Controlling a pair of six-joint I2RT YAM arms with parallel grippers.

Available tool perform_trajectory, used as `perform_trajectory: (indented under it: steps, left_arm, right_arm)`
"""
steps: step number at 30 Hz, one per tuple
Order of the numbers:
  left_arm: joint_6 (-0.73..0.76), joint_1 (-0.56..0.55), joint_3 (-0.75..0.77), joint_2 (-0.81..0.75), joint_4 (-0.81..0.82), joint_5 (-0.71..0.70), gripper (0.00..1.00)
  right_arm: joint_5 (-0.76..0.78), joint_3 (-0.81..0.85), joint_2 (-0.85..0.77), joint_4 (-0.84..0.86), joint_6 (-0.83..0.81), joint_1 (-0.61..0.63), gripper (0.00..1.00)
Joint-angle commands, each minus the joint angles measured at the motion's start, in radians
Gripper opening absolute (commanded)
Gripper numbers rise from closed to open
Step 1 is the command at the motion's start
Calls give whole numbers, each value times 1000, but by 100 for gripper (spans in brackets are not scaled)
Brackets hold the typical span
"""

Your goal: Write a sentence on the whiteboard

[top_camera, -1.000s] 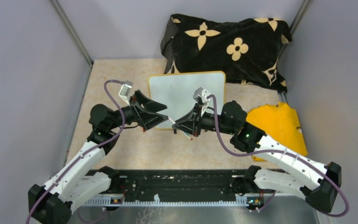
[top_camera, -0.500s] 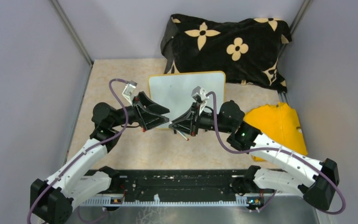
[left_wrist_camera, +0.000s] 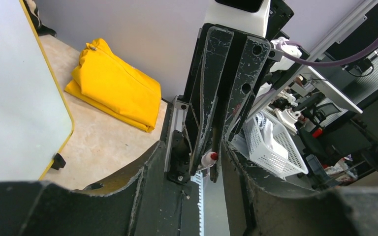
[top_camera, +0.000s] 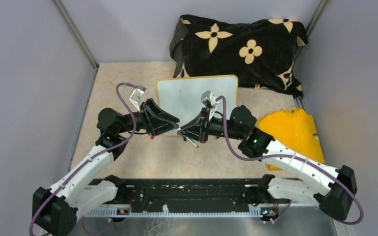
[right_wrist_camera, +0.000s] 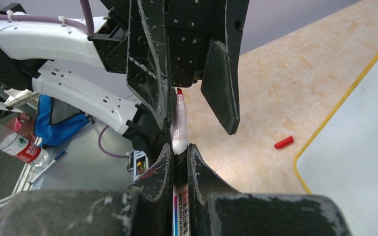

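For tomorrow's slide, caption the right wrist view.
Right gripper holds an uncapped red marker up between the left gripper's parted fingers; a red cap lies beside the whiteboard.

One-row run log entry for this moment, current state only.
right gripper: shut on marker | left gripper: open around its tip | cap, whiteboard: on table

A: What is seen on the beige marbled tabletop (left_wrist_camera: 110, 142)?

B: A glossy white whiteboard (left_wrist_camera: 15, 98) with a thin yellow frame is stood on a black clip foot (left_wrist_camera: 57, 161). A folded yellow cloth (left_wrist_camera: 115, 86) is laid at the tabletop's edge, against the grey wall.

A: And between the left gripper's (left_wrist_camera: 197, 152) parted jaws?

B: A white, red-tipped marker (left_wrist_camera: 207, 159) is clamped in the black right gripper (left_wrist_camera: 206, 171).
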Motion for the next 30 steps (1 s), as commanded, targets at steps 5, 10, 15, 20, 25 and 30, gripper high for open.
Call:
perform_trajectory:
  steps: [5,10,15,20,25,30]
  left_arm:
    - [-12,-5,5,2,56,42,36]
    - [-15,-5,8,9,56,57,40]
    - [-20,-5,10,11,58,70,38]
    - [-27,-5,6,8,64,72,29]
    - [-32,-7,2,2,69,65,15]
    - [-37,-6,-9,0,72,45,0]
  right_arm:
    - [-1,9,5,71,15,-4,0]
    - [4,7,5,71,18,-5,0]
    - [13,3,5,72,21,-4,0]
    - [15,-3,5,78,23,-4,0]
    - [13,-10,6,80,26,-4,0]
    - [13,-11,5,79,30,-4,0]
